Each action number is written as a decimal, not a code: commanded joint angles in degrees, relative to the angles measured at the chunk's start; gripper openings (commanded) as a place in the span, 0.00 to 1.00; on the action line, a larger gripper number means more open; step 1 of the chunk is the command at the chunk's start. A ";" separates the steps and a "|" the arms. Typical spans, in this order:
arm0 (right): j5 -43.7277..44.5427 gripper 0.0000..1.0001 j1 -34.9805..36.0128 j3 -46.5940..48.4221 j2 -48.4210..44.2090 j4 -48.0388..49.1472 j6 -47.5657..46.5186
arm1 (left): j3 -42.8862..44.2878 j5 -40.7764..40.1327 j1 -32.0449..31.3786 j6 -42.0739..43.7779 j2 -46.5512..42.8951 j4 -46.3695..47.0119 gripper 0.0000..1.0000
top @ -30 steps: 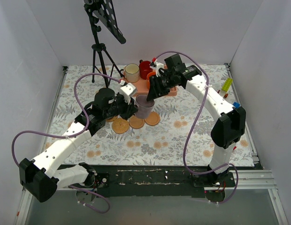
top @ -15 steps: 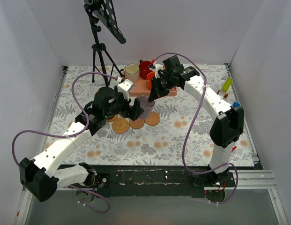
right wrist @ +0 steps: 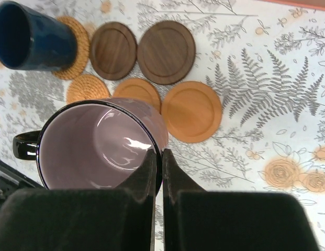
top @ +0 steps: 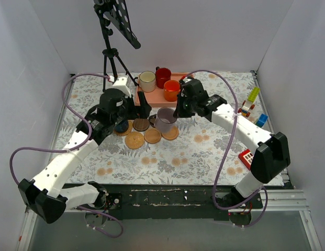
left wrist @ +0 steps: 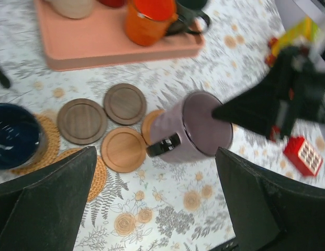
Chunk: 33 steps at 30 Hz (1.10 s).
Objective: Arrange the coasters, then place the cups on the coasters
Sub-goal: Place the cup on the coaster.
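My right gripper (top: 176, 112) (right wrist: 158, 157) is shut on the rim of the grey-lilac cup (top: 165, 120) (right wrist: 94, 146) (left wrist: 191, 133), which leans over a tan coaster (left wrist: 150, 123); whether it rests there I cannot tell. Beside the cup, my left gripper (top: 145, 110) (left wrist: 156, 167) is open and holds nothing. The navy cup (top: 120, 125) (right wrist: 31, 36) stands on a woven coaster (right wrist: 76, 42). Two dark brown coasters (right wrist: 113, 50) (right wrist: 166, 52), another woven one (right wrist: 88, 88) and tan ones (right wrist: 136, 91) (right wrist: 191, 111) lie close together. Cream (top: 147, 81), red (top: 163, 77) and orange (top: 171, 90) cups stand on the pink tray (top: 149, 98); the dark green cup (left wrist: 191, 10) is to the right of the orange one.
A black tripod (top: 109, 57) stands at the back left. Toy bricks (top: 254, 97) lie at the right edge, and a red brick (top: 246, 156) lies near my right arm. White walls close in the flowered cloth on three sides.
My left gripper has opened, let go of the lilac cup and drawn back to the left. The right gripper has shut on the cup's rim and come down toward the coasters.
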 commanded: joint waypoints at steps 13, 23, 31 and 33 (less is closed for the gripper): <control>18.58 0.01 18.69 6.54 5.48 11.25 13.15 | 6.25 -17.80 11.35 -14.43 -0.15 -14.16 0.98; 22.89 0.01 22.83 16.29 16.64 10.20 14.39 | 3.35 -16.13 11.44 -11.88 -1.56 -11.52 0.98; 24.47 0.01 23.89 19.56 20.87 9.32 11.58 | 1.86 -16.04 11.35 -11.44 -3.14 -11.17 0.98; 24.30 0.01 23.97 19.73 21.13 9.49 10.79 | 1.77 -15.95 11.44 -11.44 -3.05 -10.99 0.98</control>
